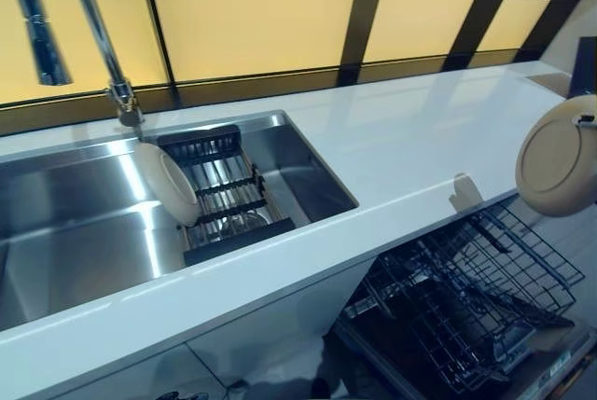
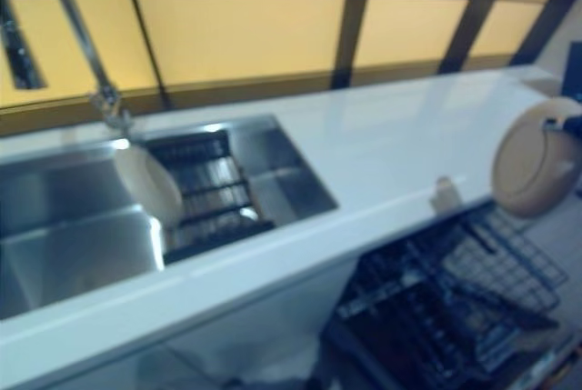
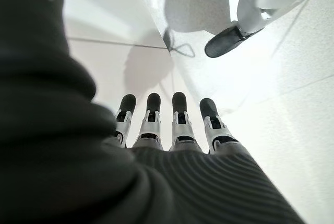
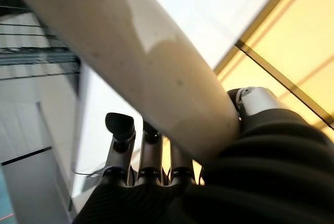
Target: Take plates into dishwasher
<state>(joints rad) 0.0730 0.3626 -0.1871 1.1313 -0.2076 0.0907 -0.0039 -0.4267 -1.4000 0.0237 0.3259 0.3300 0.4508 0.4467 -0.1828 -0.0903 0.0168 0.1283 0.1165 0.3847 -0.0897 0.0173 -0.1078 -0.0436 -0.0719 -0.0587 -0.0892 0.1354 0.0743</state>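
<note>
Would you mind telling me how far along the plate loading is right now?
Nothing looks loaded yet: the dishwasher rack is pulled out, and I see no plates in it. In hand: the right hand holds a beige plate above the rack. Left: that plate must go in, then the plate in the sink's drying rack. The left hand is idle.

No lettering, label, number or sign can be read anywhere in these views: none on the beige plate (image 1: 558, 156), the white counter (image 1: 410, 153), the steel sink (image 1: 84, 223) or the dishwasher rack (image 1: 471, 297).
</note>
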